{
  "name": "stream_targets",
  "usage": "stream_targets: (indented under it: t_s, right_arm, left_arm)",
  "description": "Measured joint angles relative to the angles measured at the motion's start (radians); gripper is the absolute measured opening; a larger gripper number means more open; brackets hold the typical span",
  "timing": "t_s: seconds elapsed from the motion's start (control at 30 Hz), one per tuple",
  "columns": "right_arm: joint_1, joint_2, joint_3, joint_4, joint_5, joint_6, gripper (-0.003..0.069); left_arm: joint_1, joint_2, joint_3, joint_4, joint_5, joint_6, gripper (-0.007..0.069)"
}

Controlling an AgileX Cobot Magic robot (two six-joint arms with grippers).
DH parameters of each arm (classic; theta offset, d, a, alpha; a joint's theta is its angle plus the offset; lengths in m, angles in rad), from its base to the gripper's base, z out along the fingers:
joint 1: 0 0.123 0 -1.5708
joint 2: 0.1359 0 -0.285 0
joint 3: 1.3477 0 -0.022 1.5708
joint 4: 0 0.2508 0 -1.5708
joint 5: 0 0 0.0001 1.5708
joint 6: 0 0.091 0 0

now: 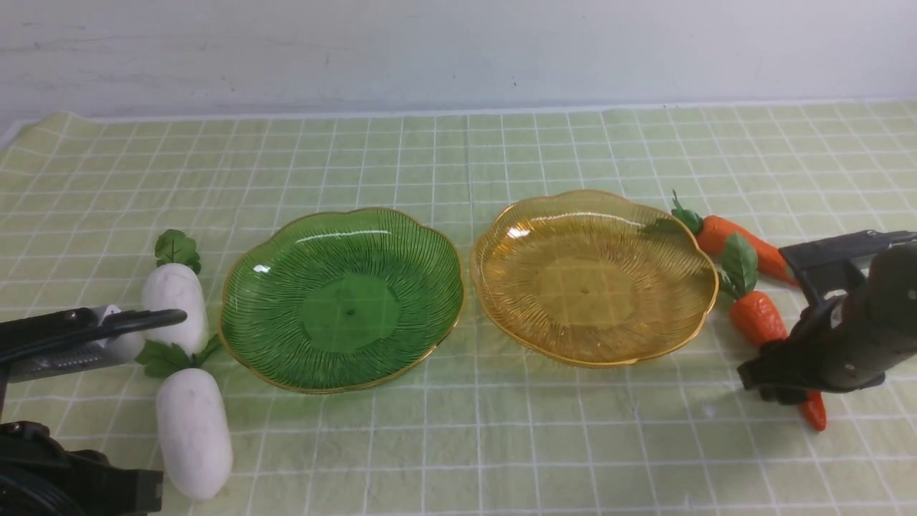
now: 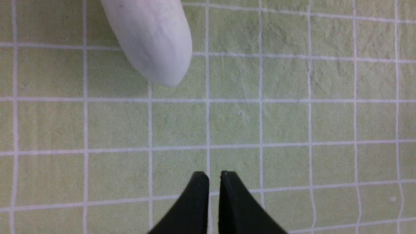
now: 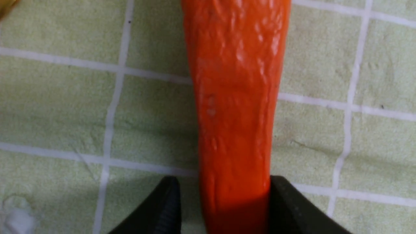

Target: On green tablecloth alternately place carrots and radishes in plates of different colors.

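On the green tablecloth (image 1: 458,444) the green plate (image 1: 342,299) lies left of the amber plate (image 1: 594,276); both are empty. Two white radishes (image 1: 175,294) (image 1: 193,423) lie left of the green plate. Two orange carrots lie right of the amber plate, the far one (image 1: 745,244) and the near one (image 1: 759,319). My right gripper (image 1: 781,373) is low over the near carrot (image 3: 234,97). Its jaws straddle it: one finger (image 3: 286,201) touches, the other (image 3: 165,204) stands off a little. My left gripper (image 1: 168,317) is shut and empty (image 2: 214,182), a radish tip (image 2: 152,42) ahead of it.
A pale wall runs behind the cloth's far edge. The left gripper fills the front left corner. A small white speck (image 3: 16,214) lies on the cloth near the right gripper.
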Motion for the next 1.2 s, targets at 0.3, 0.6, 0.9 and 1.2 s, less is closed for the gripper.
stream_targets:
  t_s: [0.3, 0.6, 0.9, 1.2]
  right_arm:
    - [0.0, -0.05, -0.103, -0.029, 0.231, 0.022, 0.0204]
    - [0.101, -0.17, -0.216, 0.22, 0.179, -0.04, 0.0204]
    - [0.232, -0.034, -0.216, 0.304, -0.092, -0.102, 0.0204]
    - [0.244, 0.045, -0.216, 0.32, -0.139, -0.069, 0.0405]
  left_arm:
    - [0.0, 0.0, 0.0, 0.0, 0.001, 0.0, 0.0034]
    - [0.0, 0.0, 0.0, 0.0, 0.002, 0.0, 0.0034]
    - [0.0, 0.0, 0.0, 0.001, 0.002, 0.0, 0.0034]
    - [0.0, 0.0, 0.0, 0.001, 0.003, 0.0, 0.0034]
